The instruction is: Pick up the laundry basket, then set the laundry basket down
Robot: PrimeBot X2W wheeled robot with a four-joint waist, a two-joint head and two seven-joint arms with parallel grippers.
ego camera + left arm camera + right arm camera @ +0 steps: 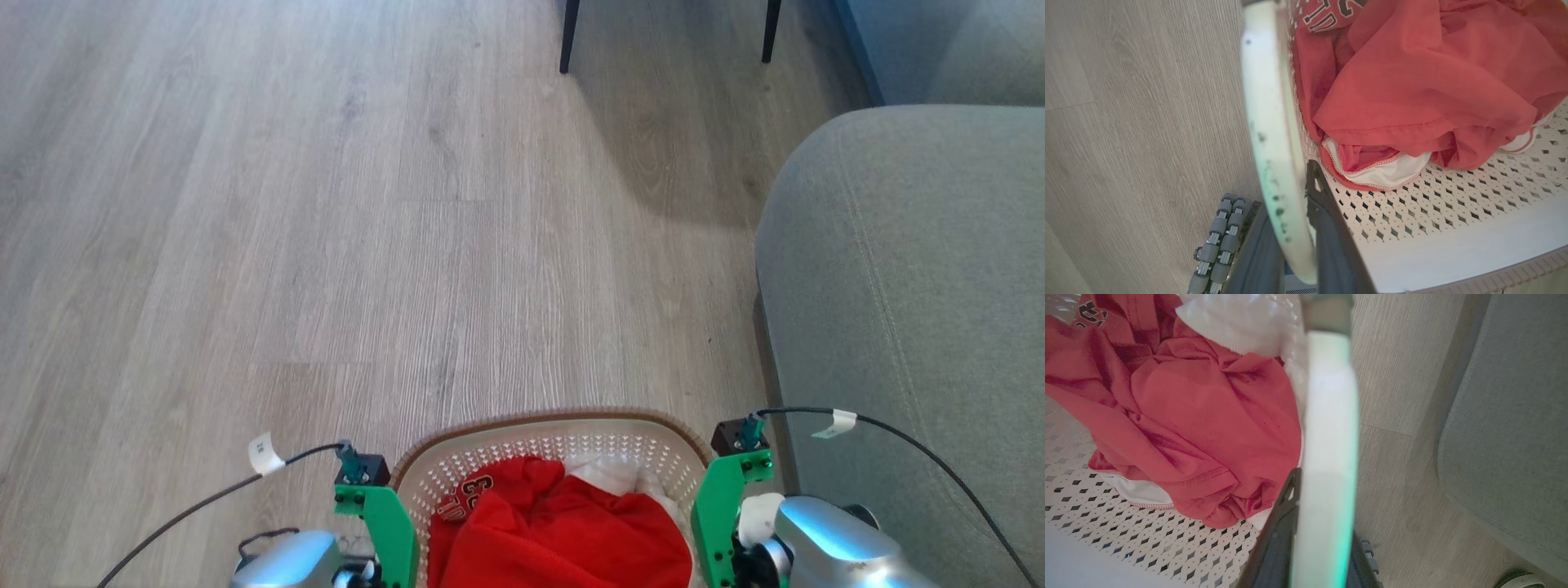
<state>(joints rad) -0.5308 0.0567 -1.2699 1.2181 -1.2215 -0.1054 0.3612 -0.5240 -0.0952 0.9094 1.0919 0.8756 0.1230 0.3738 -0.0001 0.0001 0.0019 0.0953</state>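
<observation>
The cream-white laundry basket [563, 445] with its brown woven rim sits at the bottom middle of the head view, between my two arms. It holds red clothing [563, 531] and some white cloth. In the left wrist view my left gripper [1290, 200] is shut on the basket's white left handle [1267, 122], with one dark finger inside the basket and one outside. In the right wrist view my right gripper [1327, 516] is shut on the white right handle [1331, 416] in the same way. The perforated basket wall [1453, 204] fills the space beside the fingers.
A grey sofa [914, 310] stands close on the right, almost touching my right arm. Two dark furniture legs [569, 37] stand at the far top. Wood floor [286, 204] stretches ahead and to the left. A roller wheel [1218, 241] of my base shows below the left handle.
</observation>
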